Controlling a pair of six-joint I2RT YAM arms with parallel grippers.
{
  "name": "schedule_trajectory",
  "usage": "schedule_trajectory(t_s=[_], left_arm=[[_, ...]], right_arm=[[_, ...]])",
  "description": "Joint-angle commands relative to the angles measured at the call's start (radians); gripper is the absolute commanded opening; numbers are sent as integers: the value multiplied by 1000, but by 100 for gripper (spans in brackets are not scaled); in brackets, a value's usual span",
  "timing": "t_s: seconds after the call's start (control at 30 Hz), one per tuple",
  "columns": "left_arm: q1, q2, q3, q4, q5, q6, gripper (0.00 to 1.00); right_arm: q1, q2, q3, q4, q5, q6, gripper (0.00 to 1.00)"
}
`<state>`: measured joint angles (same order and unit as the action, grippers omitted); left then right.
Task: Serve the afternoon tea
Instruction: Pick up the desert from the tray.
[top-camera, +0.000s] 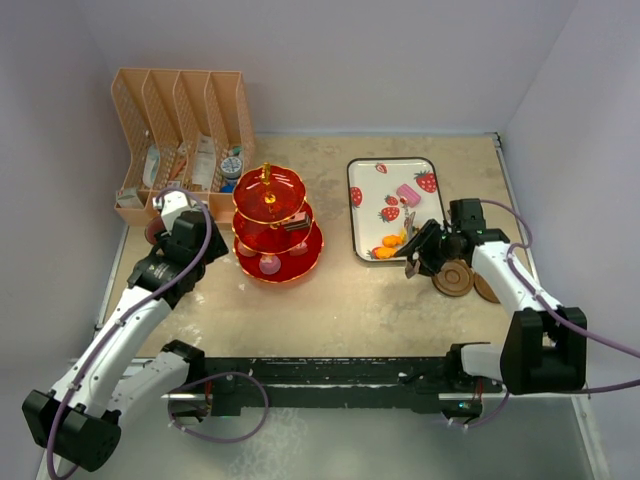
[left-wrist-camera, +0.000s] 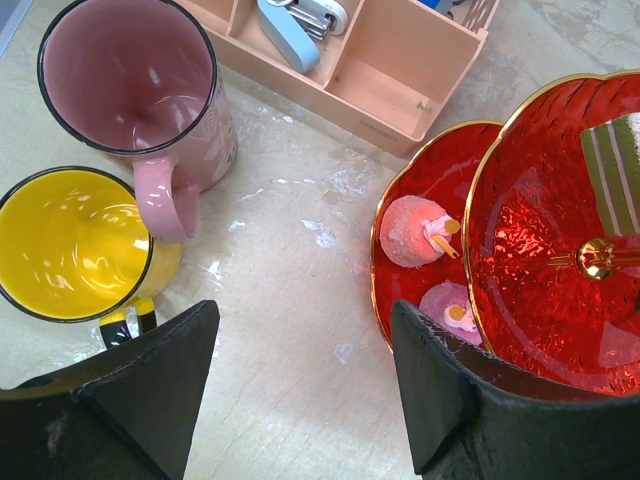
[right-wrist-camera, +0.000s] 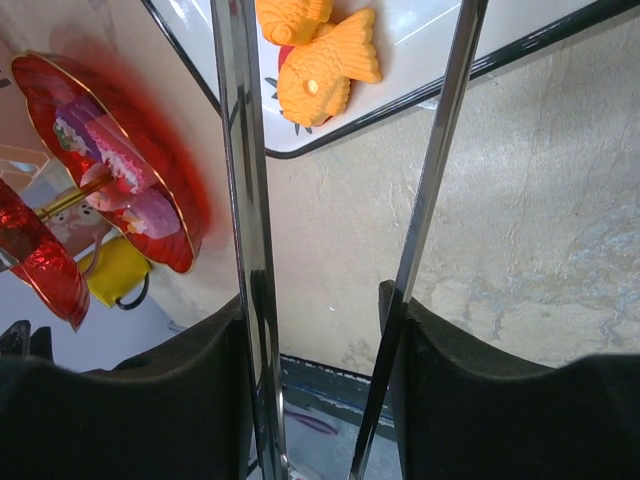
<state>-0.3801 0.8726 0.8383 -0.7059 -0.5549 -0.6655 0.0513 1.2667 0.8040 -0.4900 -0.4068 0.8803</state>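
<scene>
The red three-tier stand (top-camera: 275, 225) with gold rims stands left of centre and holds pink cakes (left-wrist-camera: 415, 230) on its bottom tier and a striped cake (left-wrist-camera: 615, 170) higher up. The pink mug (left-wrist-camera: 140, 100) and yellow mug (left-wrist-camera: 70, 245) stand side by side left of the stand. My left gripper (left-wrist-camera: 300, 390) is open and empty above bare table between the mugs and the stand. My right gripper (right-wrist-camera: 320, 330) is closing on the metal tongs (right-wrist-camera: 240, 200), whose arms point at two orange fish cakes (right-wrist-camera: 320, 70) on the white strawberry-print tray (top-camera: 372, 170). A pink sweet (top-camera: 407, 193) also lies on the tray.
A peach desk organizer (top-camera: 180, 130) with stationery stands at the back left, close behind the mugs. Two brown round saucers (top-camera: 455, 278) lie under my right arm near the right table edge. White walls enclose the table at the back and sides.
</scene>
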Motion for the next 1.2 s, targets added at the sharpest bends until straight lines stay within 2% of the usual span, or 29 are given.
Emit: schedule_trajectory(t_s=[0.0, 0.7, 0.97, 1.17], left_arm=[[-1, 4, 12, 14, -17, 9, 67], [-2, 9, 11, 13, -14, 9, 67], [-2, 12, 11, 13, -14, 8, 67], [-2, 9, 12, 13, -16, 7, 67]], right_arm=[[-2, 10, 11, 30, -4, -21, 50], [-2, -69, 3, 36, 18, -45, 25], [-2, -71, 37, 4, 53, -110, 21], [-2, -92, 92, 11, -14, -249, 21]])
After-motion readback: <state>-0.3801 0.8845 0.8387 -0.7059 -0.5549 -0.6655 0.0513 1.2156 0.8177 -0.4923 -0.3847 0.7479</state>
